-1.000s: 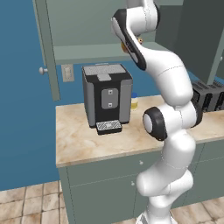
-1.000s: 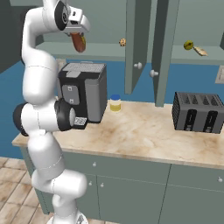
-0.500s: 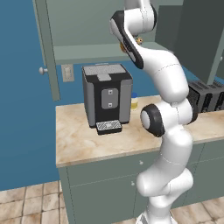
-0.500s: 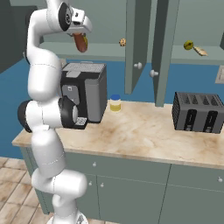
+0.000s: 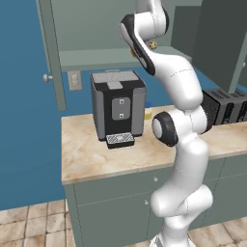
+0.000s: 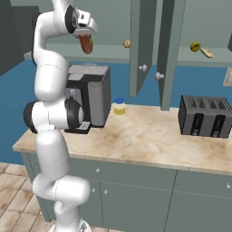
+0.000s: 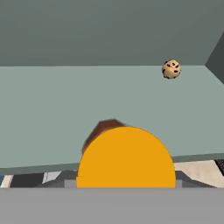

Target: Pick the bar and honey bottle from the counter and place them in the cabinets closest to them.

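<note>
Nearest the hand camera, one elongated reddish-brown honey bottle with a yellow cap (image 7: 126, 157) sits clamped in the claw (image 6: 86, 45), raised level with the grey-green upper cabinet's inner shelf (image 7: 52, 113). The bottle looks light, rigid and smooth, likely slippery, so a firm hold across its body suits it best. Further back on that shelf rests one small round speckled ball (image 7: 171, 69). Below, on the beige marble worktop (image 6: 149, 140), stand one black coffee machine (image 5: 118, 110), one pale container with a blue top (image 6: 119, 107) and one black toaster (image 6: 204, 117).
</note>
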